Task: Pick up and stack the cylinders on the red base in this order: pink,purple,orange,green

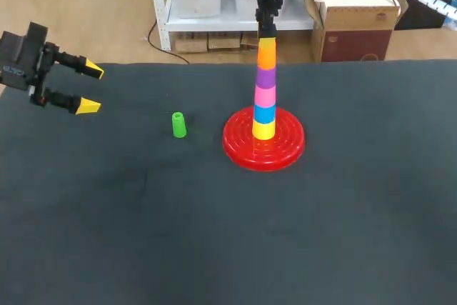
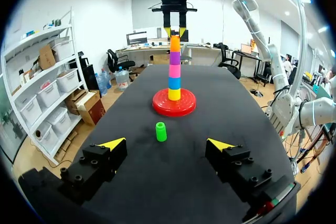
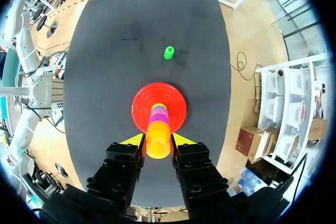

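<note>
A red base (image 1: 239,146) is seen on the dark table (image 1: 214,248), a little right of the middle in the head view, and a single upright column is carried on its centre. From the bottom up the column is made of a yellow cylinder (image 1: 263,130), a blue cylinder (image 1: 264,113), a pink cylinder (image 1: 265,95), a purple cylinder (image 1: 265,76) and an orange cylinder (image 1: 266,53). The right gripper (image 1: 267,32) is held straight above the column, pointing down. In the right wrist view its fingers are seen pressed against the orange cylinder (image 3: 158,136) from two sides, so that the top of the column is pinched by the right gripper (image 3: 157,141), with the red base (image 3: 139,103) spread out beneath. The same hold is shown from across the table in the left wrist view, where the yellow tips of the right gripper (image 2: 175,31) are set on either side of the upper end of the orange cylinder (image 2: 175,43). A green cylinder (image 1: 178,124) is left standing upright on the table, near the red base on its left and apart from it. The left gripper (image 1: 91,88) is held over the far left of the table, well apart from the green cylinder, with its fingers spread wide and nothing between them. In the left wrist view the green cylinder (image 2: 161,131) is seen ahead of the left gripper (image 2: 167,144), roughly in line with the gap between the fingers, and the red base (image 2: 160,106) lies beyond it
</note>
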